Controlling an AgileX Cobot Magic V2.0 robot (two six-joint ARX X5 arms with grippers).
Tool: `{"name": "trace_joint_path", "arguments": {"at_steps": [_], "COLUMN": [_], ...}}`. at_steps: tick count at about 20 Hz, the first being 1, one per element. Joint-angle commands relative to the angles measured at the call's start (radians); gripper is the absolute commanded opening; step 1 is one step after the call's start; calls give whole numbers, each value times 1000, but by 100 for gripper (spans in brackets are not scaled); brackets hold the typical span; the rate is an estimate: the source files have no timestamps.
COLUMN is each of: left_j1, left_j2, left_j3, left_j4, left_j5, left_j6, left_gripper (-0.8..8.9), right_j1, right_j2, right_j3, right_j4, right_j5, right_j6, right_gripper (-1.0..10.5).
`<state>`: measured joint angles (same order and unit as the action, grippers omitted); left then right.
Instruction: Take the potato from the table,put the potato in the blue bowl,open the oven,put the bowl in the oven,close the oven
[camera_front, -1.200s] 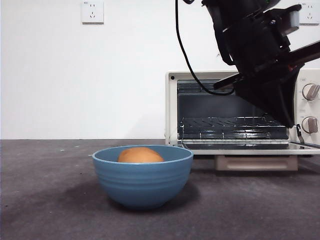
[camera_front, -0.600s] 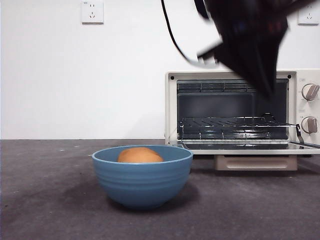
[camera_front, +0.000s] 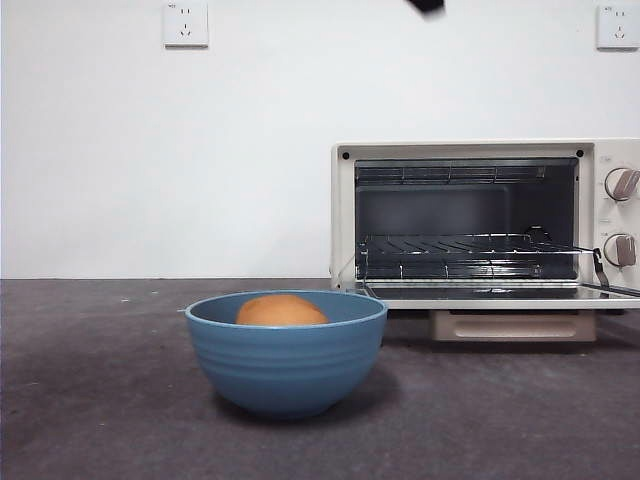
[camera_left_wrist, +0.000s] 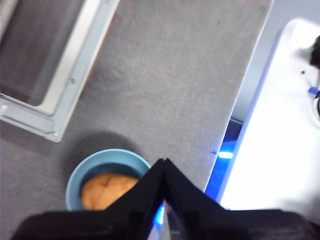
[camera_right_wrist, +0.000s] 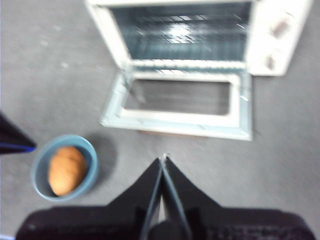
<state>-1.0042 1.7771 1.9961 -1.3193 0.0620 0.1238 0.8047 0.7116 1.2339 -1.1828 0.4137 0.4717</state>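
- The right tool (camera_right_wrist: 163, 165) hangs high over the grey surface (camera_right_wrist: 280, 150), its two black jaws pressed together.
- The oven (camera_right_wrist: 280, 30) has its door (camera_right_wrist: 177, 107) folded down flat, and the rack (camera_right_wrist: 185, 42) shows inside.
- The blue bowl (camera_right_wrist: 90, 167) sits near the door with the potato (camera_right_wrist: 66, 170) inside.
- A dark tip (camera_right_wrist: 12, 140) pokes in beside the bowl.

Front camera sat low, level across the table (camera_front: 90, 400); both wrist cameras looked down from high above. All three shared the blue bowl (camera_front: 286, 350) and oven (camera_front: 480, 215).

Left claw (camera_left_wrist: 164, 162) and right claw (camera_right_wrist: 163, 161) closed, raised
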Motion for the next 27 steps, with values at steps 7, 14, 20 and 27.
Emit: {"name": "trace_joint_path", "arguments": {"at_steps": [7, 14, 20, 27], "left_j1": [12, 47, 48, 48], "left_j2": [-487, -959, -1352, -1553], "left_j3": [-500, -1055, -1356, -1477], "left_j4": [276, 562, 670, 739], "left_j5": [-17, -147, -216, -163], "left_j6": [-31, -209, -340, -389], "left_gripper": [-6, -5, -6, -8], "right_j1": [1, 1, 0, -1], "right_j2": [116, 367, 619, 798], "right_j3": [-4, -5, -4, -4], "right_j4": [91, 266, 283, 312], "right_j5": [-103, -268, -313, -399], "right_j6": [-22, -55, 33, 73], "right_gripper": [-4, -2, 90, 252]}}
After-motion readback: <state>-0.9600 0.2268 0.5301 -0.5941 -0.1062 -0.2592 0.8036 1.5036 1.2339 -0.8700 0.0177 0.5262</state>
